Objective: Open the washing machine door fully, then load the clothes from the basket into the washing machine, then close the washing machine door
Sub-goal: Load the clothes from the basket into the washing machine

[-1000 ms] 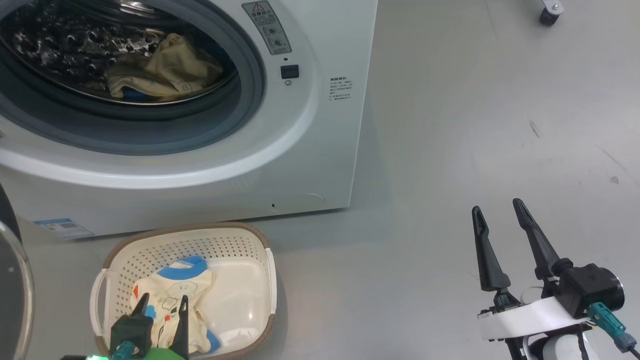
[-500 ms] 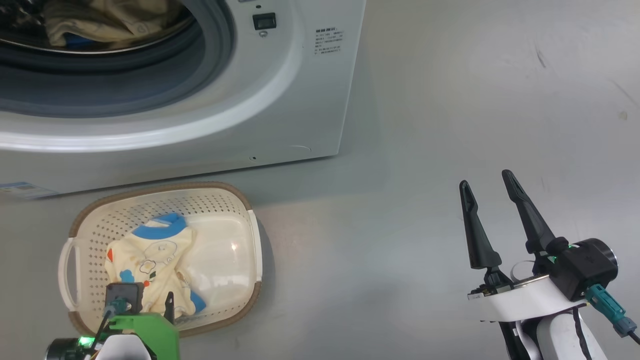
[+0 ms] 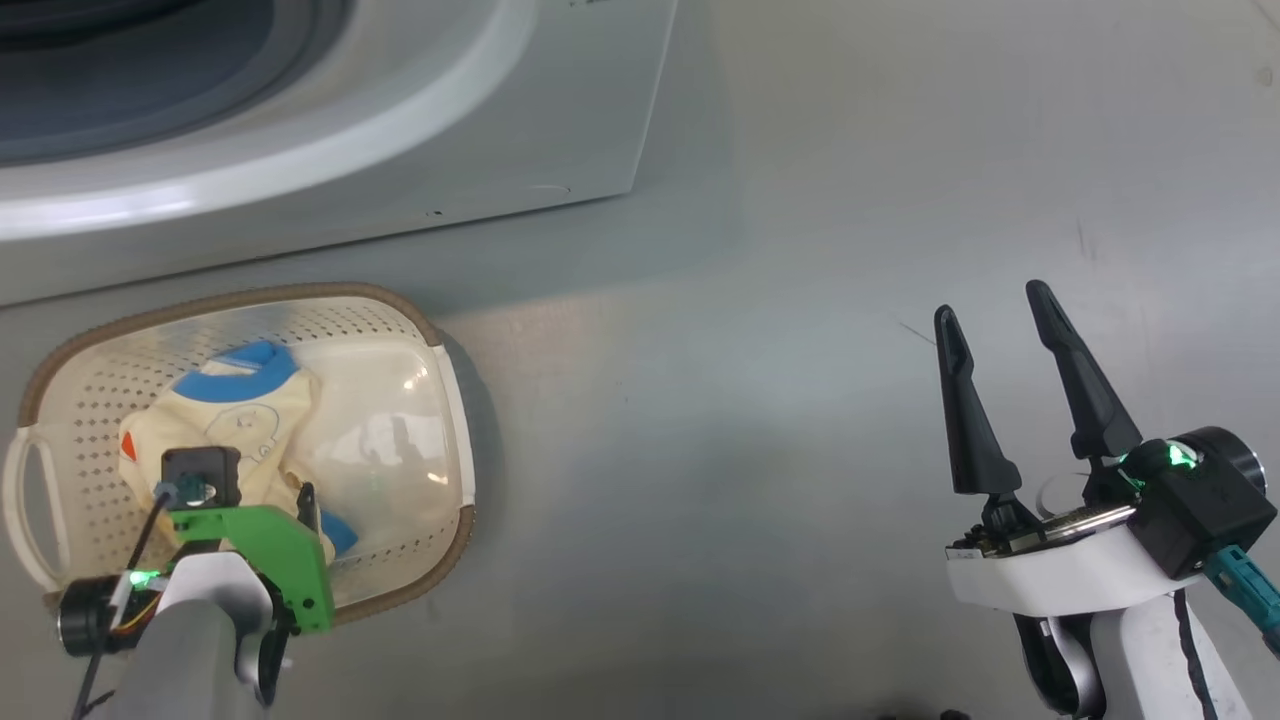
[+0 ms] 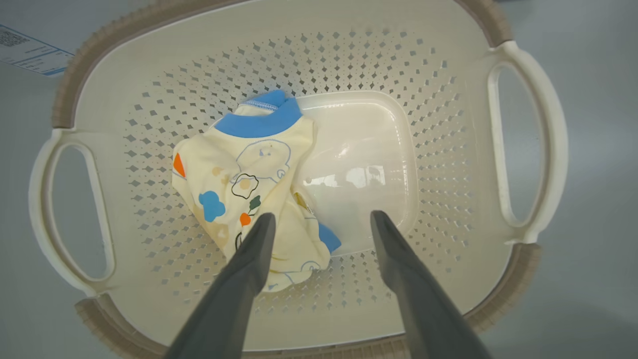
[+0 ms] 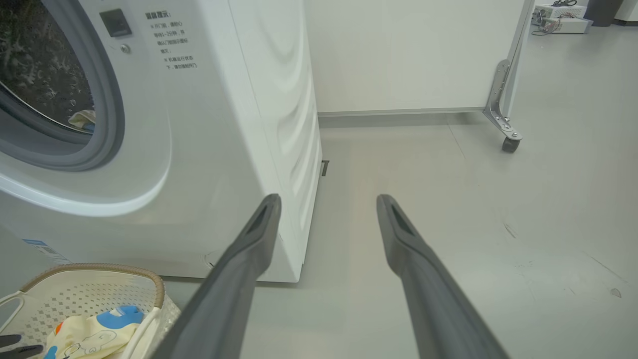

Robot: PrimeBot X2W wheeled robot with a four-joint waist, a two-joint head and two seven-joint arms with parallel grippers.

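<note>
The cream basket [image 3: 445,350] stands on the floor before the white washing machine [image 3: 500,120], whose porthole stands open. The washing machine door is out of view. The clothes [image 4: 244,184], a cream-yellow garment with blue collar and small prints, lie crumpled in the basket's [image 4: 438,124] left half. My left gripper [image 4: 323,217] hangs open just above the basket, pointing down. Its left finger is over the garment's edge and its right finger over the bare bottom. My right gripper [image 3: 992,306] stands open and empty over bare floor, well to the right. Another cream garment [image 5: 82,118] lies in the drum.
Grey floor [image 3: 750,400] stretches to the right of the washing machine [image 5: 224,124]. A white panel on a metal foot with a caster [image 5: 511,144] stands at the back right, with grey floor and some white boxes [image 5: 398,50] behind. A blue label sticker [image 5: 42,247] is low on the machine's front.
The head camera has tipped down, so the machine has slid up and partly out of that view. My left gripper has turned to point down into the basket over the garment. Both grippers stay open.
</note>
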